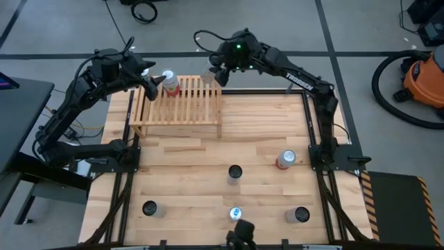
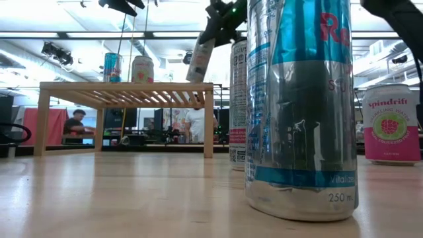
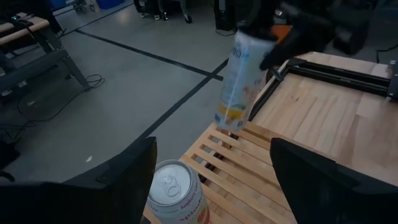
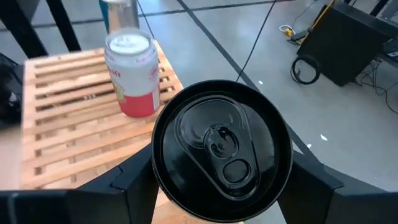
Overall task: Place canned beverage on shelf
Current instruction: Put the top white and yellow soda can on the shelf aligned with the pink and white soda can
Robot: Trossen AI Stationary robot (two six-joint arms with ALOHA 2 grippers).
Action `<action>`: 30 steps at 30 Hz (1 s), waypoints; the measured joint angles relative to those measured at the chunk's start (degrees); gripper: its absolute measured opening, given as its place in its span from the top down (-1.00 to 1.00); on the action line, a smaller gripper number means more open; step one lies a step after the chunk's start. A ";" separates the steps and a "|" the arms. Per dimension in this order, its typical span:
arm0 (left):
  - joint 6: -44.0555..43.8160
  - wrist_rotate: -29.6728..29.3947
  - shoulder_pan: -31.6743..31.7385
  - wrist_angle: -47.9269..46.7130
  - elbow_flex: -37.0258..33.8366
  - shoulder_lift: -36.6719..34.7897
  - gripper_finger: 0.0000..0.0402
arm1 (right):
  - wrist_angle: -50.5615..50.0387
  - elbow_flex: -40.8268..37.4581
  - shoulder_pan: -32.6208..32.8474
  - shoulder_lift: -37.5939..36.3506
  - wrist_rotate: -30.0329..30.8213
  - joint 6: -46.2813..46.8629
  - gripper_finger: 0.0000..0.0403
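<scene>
High view: your right tool grips a tilted can over the shelf.
Two cans already shelved; left tool gapes apart by the red can; five wait on the desk.

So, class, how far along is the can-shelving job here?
Done: two cans stand on the shelf. In hand: the right gripper holds a tilted can over the shelf's end; the left gripper is open beside them. Left: five cans on the table.

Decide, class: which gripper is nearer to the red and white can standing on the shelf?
Left. The left gripper sits just beside the red and white can on the shelf; the right gripper holds a tall can over the shelf's far corner.
</scene>
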 joint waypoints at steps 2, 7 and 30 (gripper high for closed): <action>0.01 0.00 0.01 0.01 0.00 0.00 -0.56 | -0.47 0.00 0.20 0.64 0.05 -0.26 -0.30; 0.34 -0.04 0.00 0.36 0.00 0.00 -0.56 | -0.68 0.04 0.65 1.03 0.02 -0.41 -0.30; -0.66 1.46 -0.22 -0.31 0.09 3.88 -0.56 | -0.92 0.04 1.19 0.88 -0.97 0.07 -0.32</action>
